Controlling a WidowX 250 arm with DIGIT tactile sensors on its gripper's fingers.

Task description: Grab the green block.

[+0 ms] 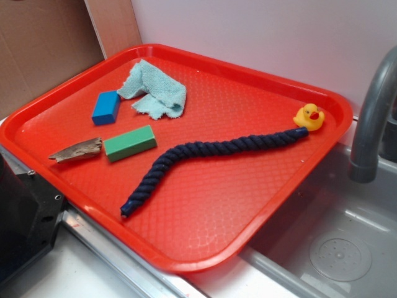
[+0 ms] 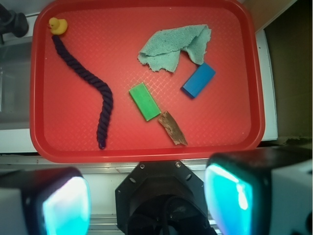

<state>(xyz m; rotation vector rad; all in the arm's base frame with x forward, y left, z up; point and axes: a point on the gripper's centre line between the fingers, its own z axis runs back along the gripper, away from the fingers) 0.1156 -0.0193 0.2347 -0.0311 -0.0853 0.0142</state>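
- Right, the green block lies flat on the red tray, toward its left side in the exterior view, untouched.
- Just beside one end sits a brown wood scrap, nearly touching the block.
- Further back rests the blue block, apart from the green one, with a crumpled teal cloth next to it.
- A dark blue rope snakes across the tray, ending at a yellow duck near the far corner.
- From the wrist view, the gripper hangs over the tray's near edge, jaws spread wide apart, holding nothing, well clear of the green block.
- A grey tap and sink sit to the right.
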